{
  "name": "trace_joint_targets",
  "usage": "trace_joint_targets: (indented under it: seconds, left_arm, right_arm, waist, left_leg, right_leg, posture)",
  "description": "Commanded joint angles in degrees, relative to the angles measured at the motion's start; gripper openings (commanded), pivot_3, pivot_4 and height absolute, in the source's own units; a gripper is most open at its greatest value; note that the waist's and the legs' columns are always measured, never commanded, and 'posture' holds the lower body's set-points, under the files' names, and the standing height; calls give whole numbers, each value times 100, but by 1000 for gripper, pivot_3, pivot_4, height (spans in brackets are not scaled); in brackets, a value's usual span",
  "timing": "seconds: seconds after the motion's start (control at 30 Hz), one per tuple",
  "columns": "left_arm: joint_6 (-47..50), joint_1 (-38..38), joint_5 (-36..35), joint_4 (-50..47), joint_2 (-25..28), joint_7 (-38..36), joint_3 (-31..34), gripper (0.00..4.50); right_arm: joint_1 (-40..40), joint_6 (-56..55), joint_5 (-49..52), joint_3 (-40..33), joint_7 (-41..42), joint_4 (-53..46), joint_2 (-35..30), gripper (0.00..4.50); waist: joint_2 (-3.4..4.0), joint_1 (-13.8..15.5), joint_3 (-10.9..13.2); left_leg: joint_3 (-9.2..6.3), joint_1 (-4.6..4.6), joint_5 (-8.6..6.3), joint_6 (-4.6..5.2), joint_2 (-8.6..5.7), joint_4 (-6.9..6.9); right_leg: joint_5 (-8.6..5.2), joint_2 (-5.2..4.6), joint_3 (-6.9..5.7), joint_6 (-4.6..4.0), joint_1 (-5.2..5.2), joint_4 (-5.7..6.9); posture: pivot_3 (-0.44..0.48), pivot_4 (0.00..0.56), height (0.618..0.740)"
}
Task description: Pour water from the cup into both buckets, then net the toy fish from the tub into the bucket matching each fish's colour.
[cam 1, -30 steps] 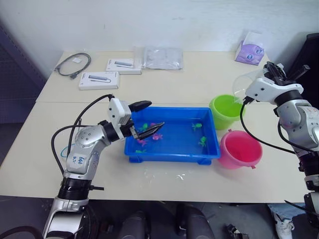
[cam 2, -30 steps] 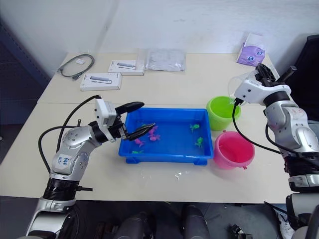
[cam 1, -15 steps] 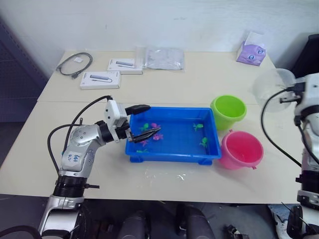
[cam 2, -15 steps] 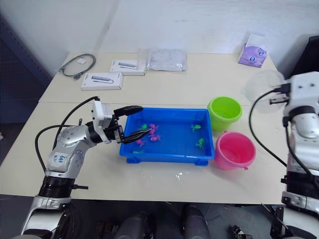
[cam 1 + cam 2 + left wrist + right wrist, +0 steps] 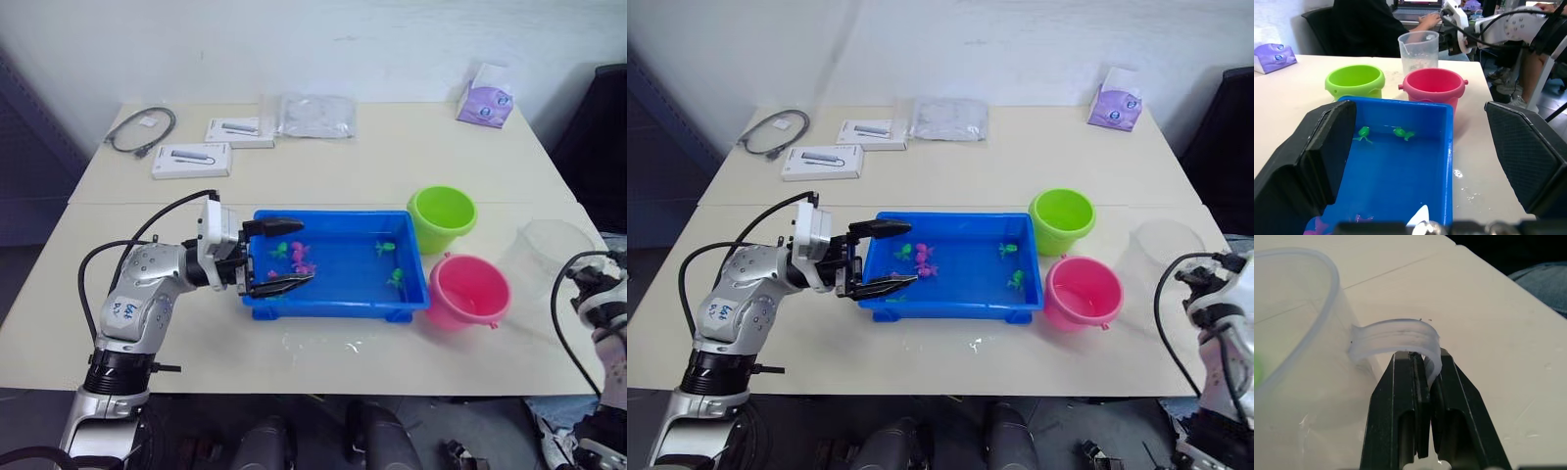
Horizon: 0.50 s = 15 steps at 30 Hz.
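Cup upright at the right edge, your right claw clamped on its handle.

Your right gripper (image 5: 1422,363) is pinched tight on the curved handle of the cup (image 5: 547,262), a wide, clear, almost ghostly plastic beaker standing upright at the right of the frame, beside the pink bucket (image 5: 471,291). The lime green bucket (image 5: 443,216) sits just above it. In the centre, the bright blue tub (image 5: 338,305) holds tiny green and magenta toy fish (image 5: 295,258). Your left gripper (image 5: 272,255) hangs spread wide, empty, over the tub's left end.
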Motion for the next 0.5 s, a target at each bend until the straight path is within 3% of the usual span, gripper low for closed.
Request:
trace_joint_targets:
  seconds: [0.03, 0.17, 0.27, 0.4, 0.5]
  left_arm:
    - [59, 33, -126, -253, 66, -5, 39, 4500]
    - [17, 11, 9, -291, 32, 137, 34, 4500]
    - [11, 48, 63, -302, 49, 240, 61, 4500]
    - [-77, 267, 157, -389, 202, 255, 146, 4500]
    - [-135, 512, 195, -421, 323, 352, 281, 4500]
  right_arm:
    - [-136, -593, -24, 10, -59, 220, 53, 95]
    - [-323, -1047, -10, 55, -85, 741, 130, 95]
    - [-293, -1272, -77, 227, 51, 863, 105, 1144]
    - [314, -1088, -64, 373, 204, 340, 14, 3213]
    - [860, -745, 146, 277, 215, -259, -26, 4462]
  waist:
    - [0, 6, 0]
    - [0, 10, 0]
    - [0, 19, 0]
    - [1, 33, 0]
    - [2, 30, -1]
  left_leg:
    - [0, 0, 0, 0, 0, 0]
    - [5, 2, 2, 0, 0, 0]
    - [5, 3, 2, 0, 0, 0]
    - [2, 2, 1, 0, 1, 0]
    - [2, 0, 1, 0, 2, -1]
  right_leg:
    - [0, 0, 11, 0, -1, 3]
    - [0, 8, 30, -1, -2, 6]
    - [0, 8, 31, -1, -3, 6]
    - [0, 7, 31, -1, -3, 5]
    - [-1, 3, 32, -2, -5, 4]
  posture:
    - [0, 150, 740]
    - [0, 150, 740]
    - [0, 150, 740]
    - [0, 150, 740]
    - [0, 150, 740]
